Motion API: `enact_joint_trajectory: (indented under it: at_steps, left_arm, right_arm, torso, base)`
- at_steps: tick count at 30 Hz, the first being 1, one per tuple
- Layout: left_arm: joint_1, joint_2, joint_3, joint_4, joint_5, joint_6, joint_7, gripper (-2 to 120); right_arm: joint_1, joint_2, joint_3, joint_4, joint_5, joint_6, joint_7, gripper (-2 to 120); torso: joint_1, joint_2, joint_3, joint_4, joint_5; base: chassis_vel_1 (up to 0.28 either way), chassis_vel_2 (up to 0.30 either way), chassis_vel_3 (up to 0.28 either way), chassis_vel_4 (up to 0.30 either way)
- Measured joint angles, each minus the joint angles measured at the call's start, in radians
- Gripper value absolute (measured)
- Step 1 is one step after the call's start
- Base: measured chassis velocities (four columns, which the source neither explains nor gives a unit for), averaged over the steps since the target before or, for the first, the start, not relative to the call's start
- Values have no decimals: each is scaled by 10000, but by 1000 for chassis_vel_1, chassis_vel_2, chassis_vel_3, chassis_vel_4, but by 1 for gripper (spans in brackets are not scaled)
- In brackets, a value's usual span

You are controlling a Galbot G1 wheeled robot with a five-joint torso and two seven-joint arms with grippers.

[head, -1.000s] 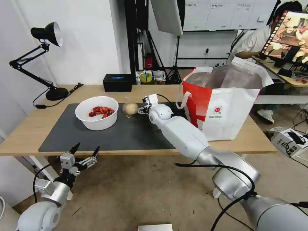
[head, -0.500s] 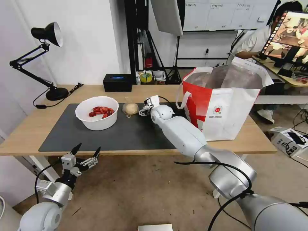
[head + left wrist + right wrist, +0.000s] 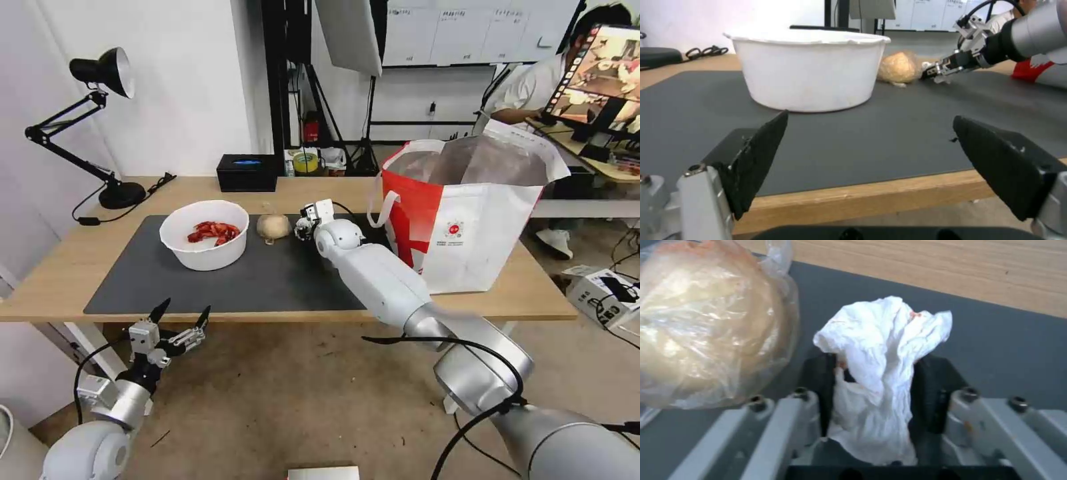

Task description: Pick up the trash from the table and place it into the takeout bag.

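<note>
My right gripper (image 3: 300, 230) (image 3: 873, 373) is shut on a crumpled white tissue (image 3: 880, 353), low over the dark grey mat (image 3: 267, 280). Just beside the tissue lies a beige bun in clear wrap (image 3: 273, 227) (image 3: 702, 323) (image 3: 899, 67). A white round bowl (image 3: 205, 234) (image 3: 811, 66) with red shells sits further left on the mat. The white-and-red takeout bag (image 3: 467, 220) stands open at the table's right end, close behind my right forearm. My left gripper (image 3: 179, 320) (image 3: 871, 160) is held open just in front of the table's front edge (image 3: 200, 315), empty.
A black box (image 3: 247, 172) and a black desk lamp (image 3: 100, 120) stand at the back of the table. A person sits at a far desk with a monitor (image 3: 600, 67). A small box (image 3: 603, 293) lies on the floor at the right.
The right gripper has closed on the tissue and moved down slightly beside the bun. The head camera has shifted a little. The left arm has barely moved.
</note>
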Motion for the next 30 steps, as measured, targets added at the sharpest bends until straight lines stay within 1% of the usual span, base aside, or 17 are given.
enact_joint_trajectory:
  at_steps: [1,3,5,7,9,10,13,15,16,17,18,21,22,25,26,29,30]
  left_arm:
    - [-5,0,3,0,0,-3,1,100]
    - [-6,0,4,0,-1,-3,0,100]
    - [-14,6,8,3,-3,-8,0,100]
    - [-15,13,9,5,-3,-9,1,100]
    - [-18,28,8,6,-10,-10,0,100]
    - [-18,28,8,6,-10,-10,0,100]
    - [-39,57,9,-10,-29,-10,-5,100]
    - [-43,58,9,-24,-33,-10,-13,100]
    - [-53,60,11,-67,-39,-10,-13,100]
    - [-48,59,10,-92,-42,-10,-11,100]
    - [-48,59,10,-92,-42,-10,-11,100]
    - [-5,42,8,-126,-42,-10,-17,100]
    - [-5,42,8,-126,-42,-10,-17,100]
    - [36,28,7,-169,-39,-8,-25,100]
    - [36,28,7,-169,-39,-8,-25,100]
    - [61,28,5,-220,-37,10,-35,100]
    - [61,28,5,-220,-37,10,-35,100]
  right_arm:
    - [-16,-16,7,24,13,-15,8,30]
    - [-18,-19,9,25,14,-16,9,28]
    - [-84,-110,23,134,34,-53,41,14]
    - [-113,-149,25,197,45,-60,59,11]
    - [-235,-315,35,529,205,-86,168,2]
    - [-235,-315,35,529,205,-86,168,2]
    - [-450,-908,-33,1649,598,-248,401,0]
    - [-503,-1087,-54,1957,728,-290,469,0]
    - [-636,-1529,-95,2769,1040,-366,594,0]
    - [-747,-1824,-112,3268,1204,-397,662,0]
    - [-747,-1824,-112,3268,1204,-397,662,0]
    - [-1275,-2752,-151,4920,1792,-453,877,0]
    - [-1275,-2752,-151,4920,1792,-453,877,0]
    - [-1972,-3625,-134,6777,2219,-451,988,0]
    - [-1972,-3625,-134,6777,2219,-451,988,0]
    - [-2583,-4252,-73,8313,2463,-378,1159,0]
    - [-2583,-4252,-73,8313,2463,-378,1159,0]
  torso:
    - [0,0,0,-1,-1]
    - [0,0,0,-2,-1]
    - [1,-1,1,-8,-2]
    - [2,-1,2,-9,-2]
    - [3,-3,3,-11,-5]
    - [3,-3,3,-11,-5]
    - [6,-6,7,-16,-6]
    - [6,-6,8,-19,-7]
    - [7,-7,8,-20,-5]
    - [6,-6,5,-17,-5]
    - [6,-6,5,-17,-5]
    - [7,-6,5,-11,-2]
    - [7,-6,5,-11,-2]
    - [4,-5,4,-9,1]
    - [4,-5,4,-9,1]
    - [3,-5,2,-9,-1]
    - [3,-5,2,-9,-1]
  base:
    - [0,0,0,0]
    - [0,0,0,0]
    - [0,0,0,0]
    - [0,0,0,0]
    - [0,0,0,0]
    - [0,0,0,0]
    - [0,0,0,0]
    - [0,0,0,0]
    - [0,0,0,0]
    - [0,0,0,0]
    - [0,0,0,0]
    - [0,0,0,0]
    - [0,0,0,0]
    - [0,0,0,0]
    - [0,0,0,0]
    - [0,0,0,0]
    - [0,0,0,0]
